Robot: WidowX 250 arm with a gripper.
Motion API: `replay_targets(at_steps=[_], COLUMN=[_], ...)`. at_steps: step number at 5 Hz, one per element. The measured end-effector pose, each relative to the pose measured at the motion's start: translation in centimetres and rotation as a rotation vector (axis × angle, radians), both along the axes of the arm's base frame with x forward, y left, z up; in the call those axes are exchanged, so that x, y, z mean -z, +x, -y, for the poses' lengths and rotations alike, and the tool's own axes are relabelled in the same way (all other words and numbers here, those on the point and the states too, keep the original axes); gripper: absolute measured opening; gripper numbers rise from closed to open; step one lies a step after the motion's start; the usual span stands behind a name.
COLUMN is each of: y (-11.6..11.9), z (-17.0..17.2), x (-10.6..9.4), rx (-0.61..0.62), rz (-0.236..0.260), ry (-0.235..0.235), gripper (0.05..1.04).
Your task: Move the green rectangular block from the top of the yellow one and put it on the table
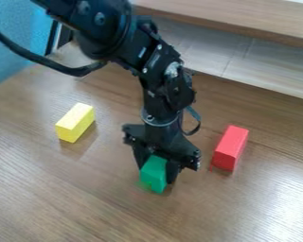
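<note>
Black gripper [158, 172] grasps the green block [153, 174] low at the table [84, 198], clear of the yellow block [75, 123]; setting down and release appear to remain.

Its fingers stand a block's width apart, against both sides, well in from the table's far edge; full contact beneath is unclear. The yellow block lies toward the left edge, the red block [230, 148] opposite.

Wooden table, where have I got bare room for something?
The table is widest open across the picture's bottom, below the green block. Another patch lies between the yellow block and the gripper. It's crowded around the green block, with only a narrow strip between gripper and red block.
</note>
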State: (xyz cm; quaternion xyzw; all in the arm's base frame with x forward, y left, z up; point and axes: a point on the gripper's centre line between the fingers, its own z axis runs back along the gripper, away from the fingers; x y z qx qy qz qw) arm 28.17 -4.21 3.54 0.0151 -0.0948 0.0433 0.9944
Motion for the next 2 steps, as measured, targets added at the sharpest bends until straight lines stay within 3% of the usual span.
replay_targets(at_steps=[2], y=[-0.08], z=[0.15], x=[0.48], rx=[0.022], rz=[-0.015], ry=[-0.006], gripper=[0.594])
